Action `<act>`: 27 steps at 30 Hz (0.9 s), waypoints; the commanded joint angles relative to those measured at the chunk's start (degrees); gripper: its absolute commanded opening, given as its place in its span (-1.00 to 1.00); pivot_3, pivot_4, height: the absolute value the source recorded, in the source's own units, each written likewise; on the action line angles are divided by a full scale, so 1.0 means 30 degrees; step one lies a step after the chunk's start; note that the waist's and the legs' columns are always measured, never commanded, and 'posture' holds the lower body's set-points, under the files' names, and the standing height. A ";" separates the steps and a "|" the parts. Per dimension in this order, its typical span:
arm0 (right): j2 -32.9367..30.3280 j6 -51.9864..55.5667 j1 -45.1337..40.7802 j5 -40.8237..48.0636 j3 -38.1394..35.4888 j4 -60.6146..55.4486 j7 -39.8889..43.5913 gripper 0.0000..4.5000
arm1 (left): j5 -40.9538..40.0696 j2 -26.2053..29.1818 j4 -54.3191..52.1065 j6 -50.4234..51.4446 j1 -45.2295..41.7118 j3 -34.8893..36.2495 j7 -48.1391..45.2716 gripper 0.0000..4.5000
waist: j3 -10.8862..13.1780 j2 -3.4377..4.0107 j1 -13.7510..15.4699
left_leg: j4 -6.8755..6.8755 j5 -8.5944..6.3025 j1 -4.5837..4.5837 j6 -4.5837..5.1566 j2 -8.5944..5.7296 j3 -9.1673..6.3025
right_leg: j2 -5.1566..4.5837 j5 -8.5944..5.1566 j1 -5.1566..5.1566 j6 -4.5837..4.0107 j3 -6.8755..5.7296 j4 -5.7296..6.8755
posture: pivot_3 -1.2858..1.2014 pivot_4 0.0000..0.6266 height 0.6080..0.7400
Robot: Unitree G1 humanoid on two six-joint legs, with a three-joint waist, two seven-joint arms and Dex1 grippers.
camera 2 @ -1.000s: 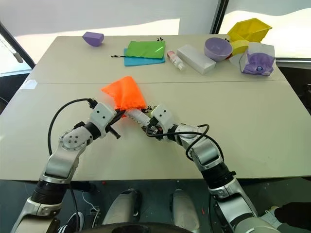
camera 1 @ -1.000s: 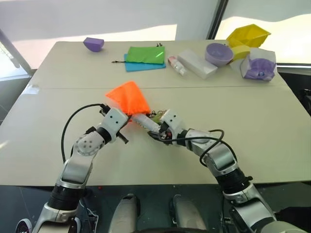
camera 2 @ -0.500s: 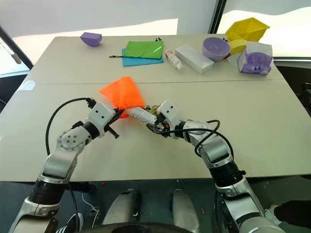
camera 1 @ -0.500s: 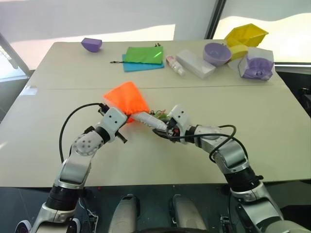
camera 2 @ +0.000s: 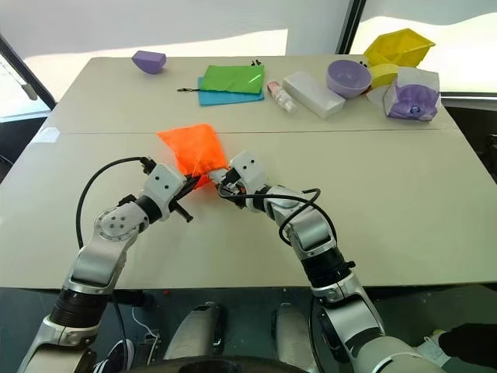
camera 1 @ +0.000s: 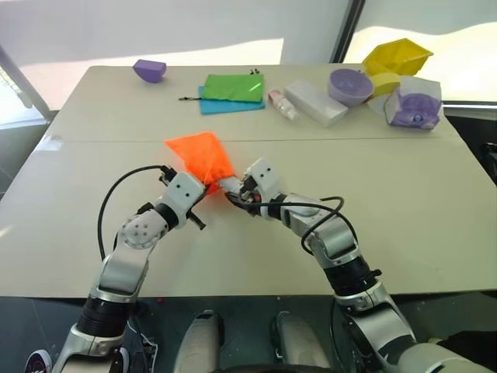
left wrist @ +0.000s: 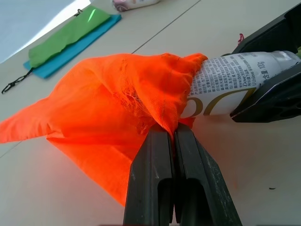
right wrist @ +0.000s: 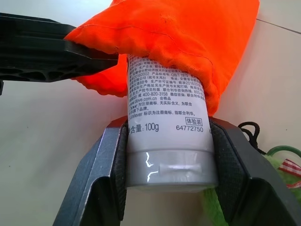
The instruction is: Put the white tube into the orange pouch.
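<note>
Your left gripper (left wrist: pixel 170 136) has its jaws pinched tight on the rim of the orange pouch (camera 1: pixel 199 155), just left of centre in the head view. That pinch looks meant to keep the soft fabric lifted and the mouth from sliding off while the other arm pushes.

Your right gripper (right wrist: pixel 167 136) has its jaws part-way open, clamped on the cap end of the white tube (right wrist: pixel 164 127), one finger against each side. Holding it by the cap end leaves the front of the tube free to enter the pouch. The tube lies at the centre of the head view, between the two grippers. Its leading part is already inside the pouch mouth, with the orange fabric draped over it; the printed part and the cap are outside, in your jaws.

By my reading, the insertion is roughly half done. You would need to push further along the tube's length, and your right jaws will meet the pouch rim before the cap is in. The fabric may bunch ahead of the tube.

The green fuzzy ball (right wrist: pixel 277 162) and dark cord lie on the bench (camera 1: pixel 419 194) right beside your right jaws. The green pouch (camera 1: pixel 233 86), white box (camera 1: pixel 314 102) and purple bowl (camera 1: pixel 350 85) sit along the top of the frame, well apart from the work.
</note>
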 commanded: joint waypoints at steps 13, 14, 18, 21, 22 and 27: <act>0.3917 -0.2949 -0.3496 -0.1367 -0.0058 0.5994 -0.1800 -0.19 | -0.0376 -0.0526 -0.0442 -0.0007 -0.0036 -0.0054 0.0050 -1.00 | 0.0002 0.0003 -0.0346 | 0.0004 0.0009 0.0007 -0.0015 -0.0006 0.0012 | 0.0011 0.0005 -0.0038 -0.0004 0.0015 0.0065 | 0.03 -0.52 1.00; 0.4119 -0.3067 -0.3625 -0.1238 -0.0032 0.6368 -0.1521 -0.19 | -0.0487 -0.0609 -0.0422 0.0040 0.0030 0.0025 0.0077 -1.00 | 0.0002 0.0003 -0.0389 | 0.0001 0.0009 0.0009 -0.0016 -0.0007 0.0010 | 0.0011 0.0005 -0.0037 -0.0004 0.0015 0.0067 | 0.03 -0.52 1.00; 0.4735 -0.3502 -0.4008 -0.1371 0.0425 0.7379 -0.0888 -0.19 | -0.0847 -0.0916 -0.0183 -0.0044 0.0151 0.0271 0.0141 -1.00 | 0.0001 0.0004 -0.0510 | -0.0001 0.0009 0.0011 -0.0015 0.0007 0.0008 | 0.0009 0.0005 -0.0037 -0.0003 0.0015 0.0068 | 0.03 -0.52 1.00; 0.5284 -0.3566 -0.4461 -0.1191 0.0394 0.8060 -0.0268 -0.19 | -0.1278 -0.1197 -0.0211 -0.0033 0.0328 0.0581 0.0082 -1.00 | 0.0002 0.0005 -0.0535 | -0.0003 0.0009 0.0036 -0.0015 0.0007 0.0013 | 0.0012 0.0005 -0.0027 -0.0003 0.0018 0.0086 | 0.03 -0.52 1.00; 0.5556 -0.3522 -0.4747 -0.1042 0.0089 0.8421 -0.0299 -0.19 | -0.1547 -0.1283 -0.0273 0.0069 0.0426 0.0726 0.0034 -1.00 | 0.0002 0.0005 -0.0556 | -0.0003 0.0009 0.0044 -0.0015 0.0008 0.0013 | 0.0015 0.0005 -0.0028 -0.0004 0.0019 0.0095 | 0.03 -0.52 1.00; 0.6329 -0.4798 -0.5985 -0.1205 -0.0925 1.0277 -0.1607 -0.19 | -0.1525 -0.0866 -0.0367 -0.0111 0.0870 0.0772 -0.0154 -1.00 | 0.0003 0.0007 -0.0496 | -0.0002 0.0014 0.0058 -0.0024 0.0020 0.0009 | 0.0010 0.0005 -0.0028 -0.0005 0.0023 0.0117 | 0.03 -0.52 1.00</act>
